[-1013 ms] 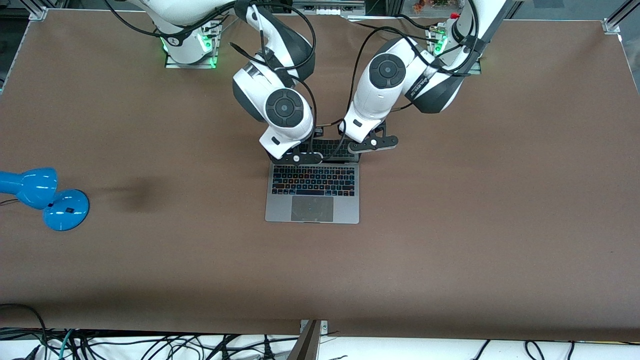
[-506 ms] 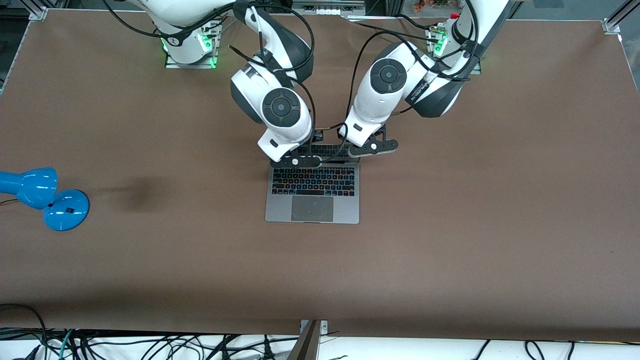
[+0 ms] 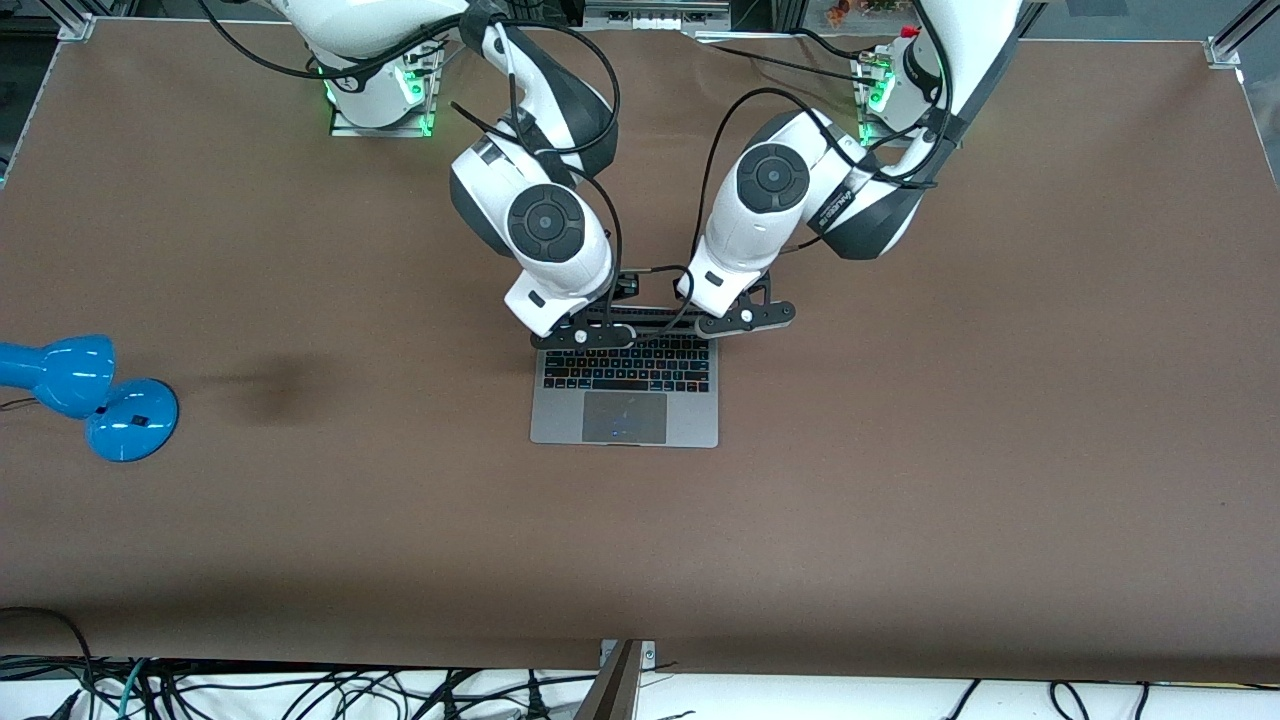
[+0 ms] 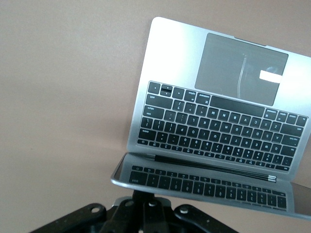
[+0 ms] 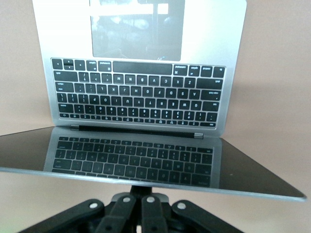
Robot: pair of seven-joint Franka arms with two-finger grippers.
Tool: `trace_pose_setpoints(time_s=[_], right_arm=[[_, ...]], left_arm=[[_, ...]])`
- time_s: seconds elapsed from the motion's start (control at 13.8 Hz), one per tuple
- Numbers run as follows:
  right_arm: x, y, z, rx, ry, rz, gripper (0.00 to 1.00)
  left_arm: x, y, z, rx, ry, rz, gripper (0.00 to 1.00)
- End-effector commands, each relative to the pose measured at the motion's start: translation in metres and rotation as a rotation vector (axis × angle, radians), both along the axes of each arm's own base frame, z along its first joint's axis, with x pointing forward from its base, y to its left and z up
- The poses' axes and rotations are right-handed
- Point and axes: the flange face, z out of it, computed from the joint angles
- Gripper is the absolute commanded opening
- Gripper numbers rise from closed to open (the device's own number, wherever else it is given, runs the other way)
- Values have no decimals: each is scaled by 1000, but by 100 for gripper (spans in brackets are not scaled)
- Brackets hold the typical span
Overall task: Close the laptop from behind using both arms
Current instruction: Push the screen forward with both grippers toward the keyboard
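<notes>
The laptop [image 3: 624, 395] lies near the middle of the brown surface [image 3: 900, 450], partly open, its trackpad edge toward the front camera and its hinge toward my two bases. One laptop is present, and one blue desk lamp [image 3: 85, 395] lies at the right arm's end of the surface, well apart from it.

My left claw [image 3: 745, 318] is at the lid's upper edge, at the corner toward the left arm's end; my right claw [image 3: 585, 336] is at the same edge, well in from the corner toward the right arm's end. Both are over the keyboard's rear rows. Their fingers are together; the fingertips lie hidden under the lid edge. Contact with the lid looks likely but cannot be confirmed.

In the left wrist view the lid [image 4: 204, 187] tilts over the keyboard [image 4: 218, 128], its glass mirroring the keys; the black claw housing [image 4: 141, 218] shows just under the lid's edge. The right wrist view shows the same arrangement: the lid [image 5: 146, 165] leans over the keyboard [image 5: 138, 92], with the housing [image 5: 141, 213] below its edge.

Bare surface surrounds the laptop on all sides, widest between it and the side edges.
</notes>
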Motion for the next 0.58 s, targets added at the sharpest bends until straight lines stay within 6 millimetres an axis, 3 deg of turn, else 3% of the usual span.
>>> trace_pose_setpoints(time_s=[0.0,0.51], right_arm=[[7,-1,-4,9,-33,10,0],[30,-19,-19,20,-75,45,0]], left_arm=[[12,-4,-8,19,-13,3,0],[39,2,-24,29,-16,23,0]])
